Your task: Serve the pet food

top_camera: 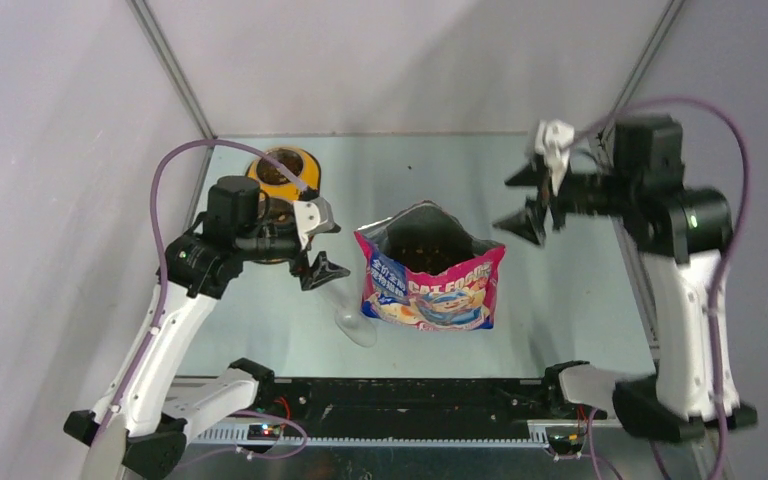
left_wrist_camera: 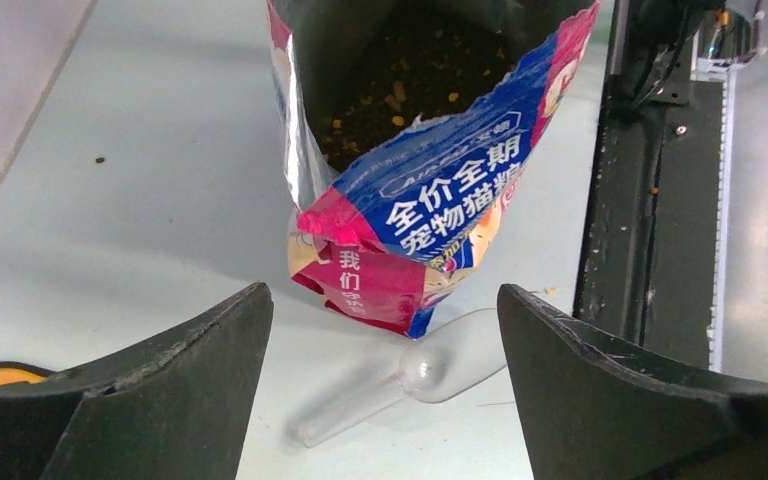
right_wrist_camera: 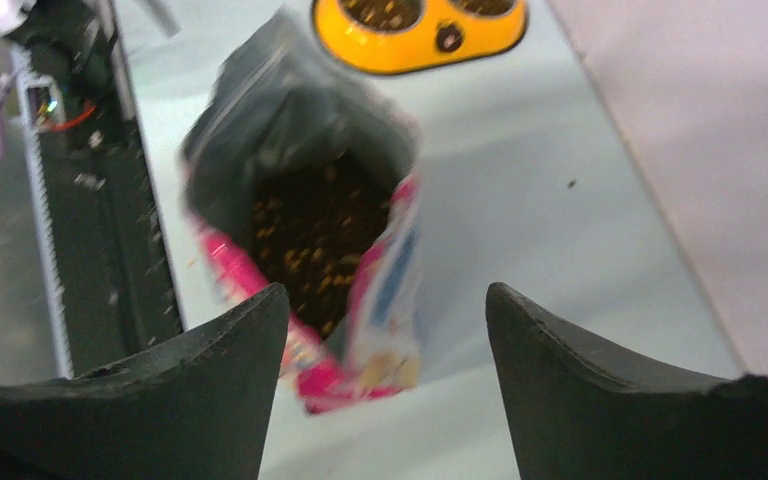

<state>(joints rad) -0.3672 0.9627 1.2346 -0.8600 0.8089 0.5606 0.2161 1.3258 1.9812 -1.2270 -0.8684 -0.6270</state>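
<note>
Kibble [left_wrist_camera: 415, 75]: mostly kept in the open bag [top_camera: 430, 285], which stands upright mid-table; a brown portion is also seen in the wells of the yellow bowl [right_wrist_camera: 415, 45] at far left.
Scoop [left_wrist_camera: 440, 365]: laid empty on the table [top_camera: 560, 300], just beside the bag's near left corner.
Left gripper [top_camera: 322, 243]: jaws spread wide, nothing held; poised between bowl and bag.
Right gripper [top_camera: 528, 200]: jaws apart, nothing held; raised to the right of the bag.
Progress: serving is judged not yet done; sufficiency of the portion cannot be told.
Left to do: bag to be gripped by both hands, lifted, and more kibble poured into the bowl.
Surface: pale, smooth, faintly glossy; one stray pellet [left_wrist_camera: 99, 159] is noted.
Room: plain grey walls [top_camera: 410, 60]; black rail [top_camera: 410, 400] along the near edge.
</note>
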